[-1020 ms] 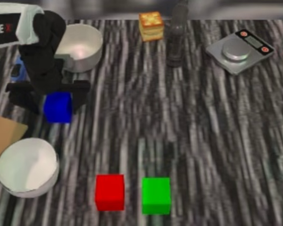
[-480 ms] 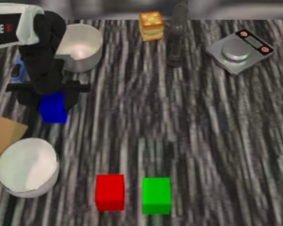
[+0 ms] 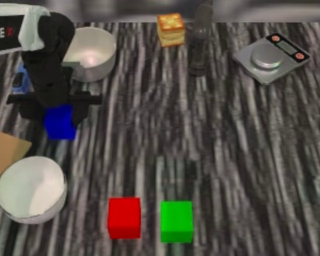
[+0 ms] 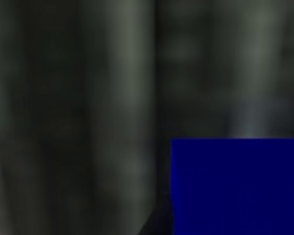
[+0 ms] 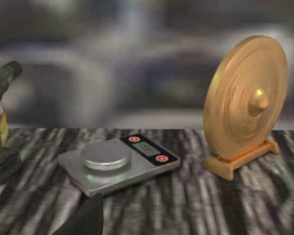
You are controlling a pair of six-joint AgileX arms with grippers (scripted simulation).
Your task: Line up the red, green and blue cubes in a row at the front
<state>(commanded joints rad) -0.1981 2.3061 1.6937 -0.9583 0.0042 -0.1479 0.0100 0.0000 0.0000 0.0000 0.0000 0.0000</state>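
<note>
The blue cube [image 3: 59, 122] sits on the table at the left, between the two white bowls. My left gripper [image 3: 57, 110] comes down on it from above, shut on it, one finger on each side. In the left wrist view the blue cube [image 4: 235, 186] fills the near corner, with a dark finger [image 4: 159, 226] against its side. The red cube [image 3: 124, 217] and the green cube [image 3: 176, 221] stand side by side at the front, a small gap between them. My right gripper [image 5: 130, 231] is parked outside the top view, open; only one finger [image 5: 85, 220] shows.
A white bowl [image 3: 93, 53] stands behind the left arm and another white bowl [image 3: 29, 189] at the front left, beside a brown board [image 3: 2, 152]. At the back are an orange-yellow block [image 3: 170, 28], a dark drill [image 3: 199, 45] and a scale [image 3: 271, 56]. A golden disc [image 5: 245, 98] stands beside the scale.
The left gripper's fingers closed from a wide spread onto the blue cube, and the cube shifted slightly to the left. Nothing has moved in the last half second.
</note>
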